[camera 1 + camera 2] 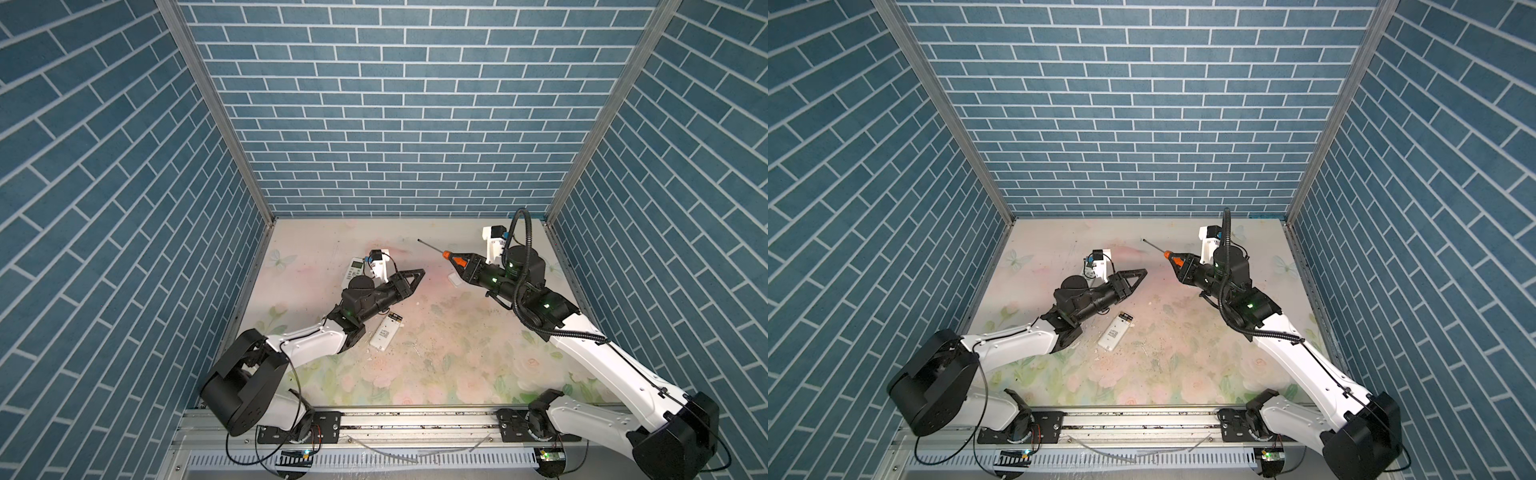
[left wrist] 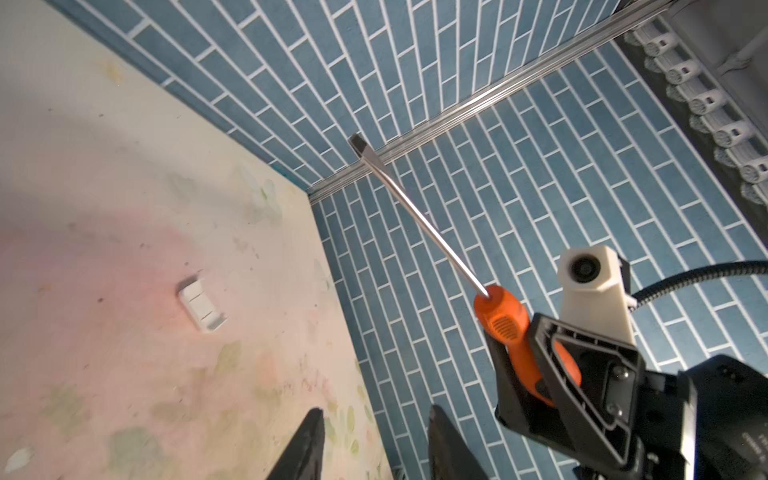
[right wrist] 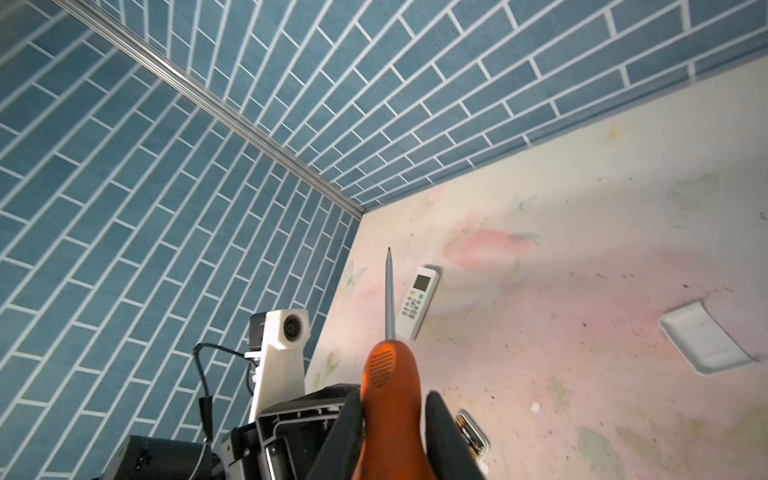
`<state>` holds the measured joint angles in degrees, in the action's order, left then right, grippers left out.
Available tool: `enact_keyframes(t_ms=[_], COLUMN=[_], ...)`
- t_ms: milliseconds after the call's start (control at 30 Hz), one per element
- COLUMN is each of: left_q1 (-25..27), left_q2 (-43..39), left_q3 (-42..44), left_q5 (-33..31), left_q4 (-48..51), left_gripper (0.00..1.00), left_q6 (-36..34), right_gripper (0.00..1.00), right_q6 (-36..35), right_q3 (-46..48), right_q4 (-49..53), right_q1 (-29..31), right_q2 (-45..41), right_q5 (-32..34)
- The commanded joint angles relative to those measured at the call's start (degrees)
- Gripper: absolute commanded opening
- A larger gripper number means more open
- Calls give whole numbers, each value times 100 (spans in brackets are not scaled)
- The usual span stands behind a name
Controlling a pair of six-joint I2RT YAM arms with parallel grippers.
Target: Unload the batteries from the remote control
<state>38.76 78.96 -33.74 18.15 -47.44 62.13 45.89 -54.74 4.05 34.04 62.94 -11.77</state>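
A white remote control (image 1: 384, 334) (image 1: 1113, 331) lies face down at mid-left, just right of my left arm. Its compartment is uncovered and dark batteries (image 1: 396, 319) (image 3: 468, 430) with gold ends lie inside. My left gripper (image 1: 417, 275) (image 2: 376, 411) hovers past the remote's far end, open, with nothing between its fingers. My right gripper (image 1: 457, 262) (image 3: 392, 397) is shut on the orange handle of a screwdriver (image 1: 448, 256) (image 2: 505, 324) at the back right. The screwdriver's shaft points toward the back wall, above the table.
A second white remote (image 1: 353, 271) (image 3: 417, 301) lies face up at the back left, partly hidden by the left wrist camera in a top view. A white battery cover (image 1: 455, 279) (image 2: 203, 305) (image 3: 704, 343) lies below the right gripper. Tiled walls enclose three sides.
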Motion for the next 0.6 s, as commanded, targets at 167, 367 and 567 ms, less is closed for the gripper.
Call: enact_keyframes(t_ms=[167,367,567], left_q1=[-185,-679,-853], left_q2=[-1924,-2484,-1854], left_q3=[800,894,807], left_q5=[-616,-722,-409], left_q4=[3074,4627,4982], left_gripper=[46,50,56], left_q6=[-1110,-1473,-2019], right_gripper=[0,0,0], right_q6=[-168,162,500], right_q3=[-736,-932,-1134], right_q4=[2114,2697,2882], right_q1=[-2,191,497], right_q2=[103,396,882], right_q5=[310,424,336])
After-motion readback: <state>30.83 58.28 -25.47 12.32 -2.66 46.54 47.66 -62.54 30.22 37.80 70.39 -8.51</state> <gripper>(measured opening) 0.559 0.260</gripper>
